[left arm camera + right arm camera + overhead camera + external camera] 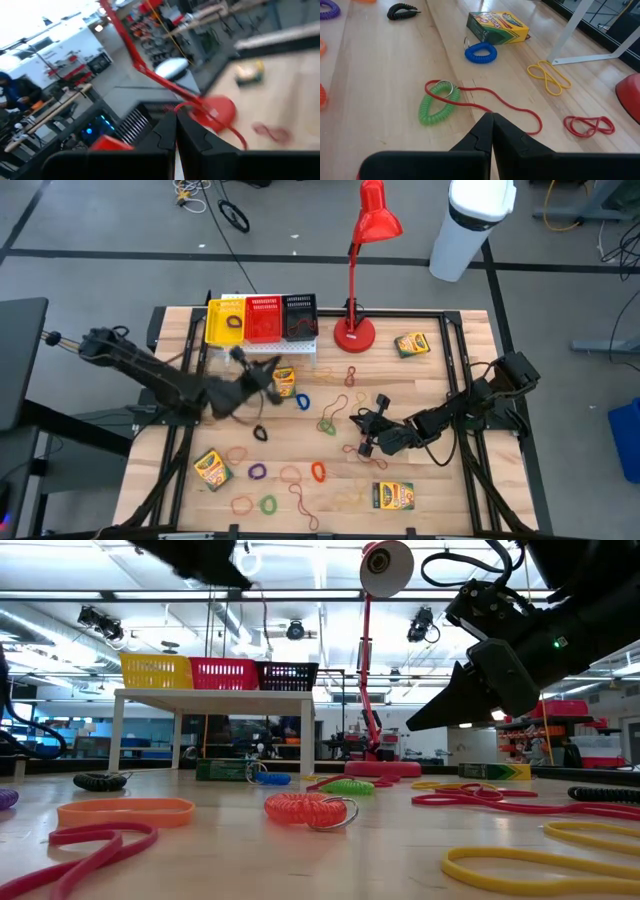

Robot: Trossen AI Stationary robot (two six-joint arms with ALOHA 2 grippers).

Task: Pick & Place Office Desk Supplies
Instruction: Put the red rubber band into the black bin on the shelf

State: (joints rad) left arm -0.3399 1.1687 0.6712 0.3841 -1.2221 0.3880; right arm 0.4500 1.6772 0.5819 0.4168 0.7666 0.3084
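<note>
My left gripper (272,373) (175,125) is raised high beside the white rack (277,347), fingers shut, with a thin red rubber band (220,127) showing at its tips. My right gripper (360,430) (492,122) hovers shut and empty above a long red band (495,97) and a green coil (436,105), which lie flat on the table. A blue coil (481,52) and a crayon box (497,27) lie beyond it. Other crayon boxes (411,344) (212,468) (393,496) and several loops lie scattered on the wood. My left gripper pinches the red rubber band at one end of its loop (181,106), right at the fingertips. The rest of the band trails off from the fingers in a slack curve, lifted clear of the table. Blur hides how many strands are between the fingers.
The rack carries a yellow (226,321), a red (263,318) and a black basket (299,317). A tall red desk lamp (355,332) stands right of the rack. Yellow (549,76) and red (588,126) bands lie near the lamp's base. A white bin (468,225) stands beyond the table.
</note>
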